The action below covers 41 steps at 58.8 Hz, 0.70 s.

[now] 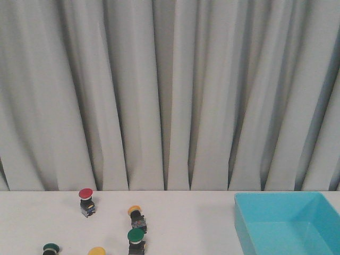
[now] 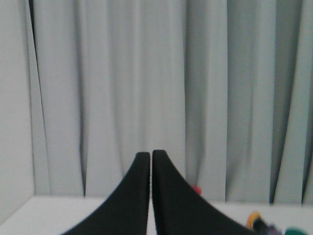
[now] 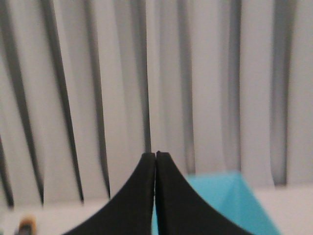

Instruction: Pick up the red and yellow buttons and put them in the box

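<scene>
Fingers on the left gripper (image 2: 151, 155) are pressed together with nothing between them, and the right gripper (image 3: 156, 154) is the same, tips touching, holding nothing. Neither arm shows in the front view.

Out on the white table (image 1: 186, 212), the red button (image 1: 86, 201) stands upright near the curtain (image 1: 170, 95), mushroom cap on a stubby black-and-grey body. A yellow button (image 1: 136, 216) sits to its right, a bit closer, tilted over. Just in front of that is a green button (image 1: 136, 240). Along the near edge there's a second yellow cap (image 1: 96, 251) and another green one (image 1: 51, 248), both cut off. The box (image 1: 249, 228) is light blue, low-walled, well apart on the right side, no buttons in it.
</scene>
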Motion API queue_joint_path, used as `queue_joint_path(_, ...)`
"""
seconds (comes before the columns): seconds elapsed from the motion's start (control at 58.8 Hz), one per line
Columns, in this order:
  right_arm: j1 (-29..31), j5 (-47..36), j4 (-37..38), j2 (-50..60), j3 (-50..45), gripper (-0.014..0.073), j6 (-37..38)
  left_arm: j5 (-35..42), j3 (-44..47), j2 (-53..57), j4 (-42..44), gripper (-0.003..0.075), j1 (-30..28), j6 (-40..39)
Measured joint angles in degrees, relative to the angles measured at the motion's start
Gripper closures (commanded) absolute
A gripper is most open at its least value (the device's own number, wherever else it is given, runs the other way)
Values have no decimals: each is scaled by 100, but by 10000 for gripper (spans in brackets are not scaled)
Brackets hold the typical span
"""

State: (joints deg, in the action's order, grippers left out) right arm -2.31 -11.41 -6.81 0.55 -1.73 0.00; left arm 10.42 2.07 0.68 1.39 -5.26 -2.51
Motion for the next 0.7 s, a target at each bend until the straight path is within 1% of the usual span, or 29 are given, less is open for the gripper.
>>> queue_joint_path(0.034,0,-617,-29,0,30,602,0,313,-33,0,0,725,0,-148)
queue_joint_path(0.119,0,-1637,-51,-141,382,602,-138,1296,-432,-42,0,725,0,-599)
queue_joint_path(0.17,0,-1959,42,-440,737,602,-267,1835,-922,-249,0,725,0,-649)
queue_joint_path(0.204,0,-2082,227,-743,1102,602,-372,2031,-1310,-465,0,725,0,-586)
queue_joint_path(0.255,0,-2032,591,-1240,1648,602,-442,2038,-2018,-898,0,725,5,-406)
queue_joint_path(0.289,0,-1898,823,-1591,2011,602,-433,1856,-2488,-1260,0,725,27,-227)
queue_joint_path(0.34,0,-1477,1124,-2185,2652,602,-298,1307,-3238,-1753,0,725,91,-22)
queue_joint_path(0.391,0,-1074,1274,-2776,3083,602,-64,449,-4002,-2223,0,725,219,100)
queue_joint_path(0.408,0,-899,1298,-2986,3238,602,38,236,-4154,-2334,0,725,250,119)
queue_joint_path(0.459,0,-512,1332,-3496,3563,602,286,-714,-4729,-2781,0,725,386,155)
queue_joint_path(0.476,0,-408,1336,-3666,3651,602,352,-1042,-4831,-2914,0,725,426,160)
queue_joint_path(0.544,0,-240,1356,-4173,3851,602,469,-1830,-5215,-3327,0,725,526,171)
queue_joint_path(0.595,-18,-240,1356,-4412,3890,602,480,-2181,-5314,-3536,0,725,556,176)
queue_joint_path(0.697,-144,-283,1351,-4821,3902,602,487,-2504,-5320,-3906,0,725,569,173)
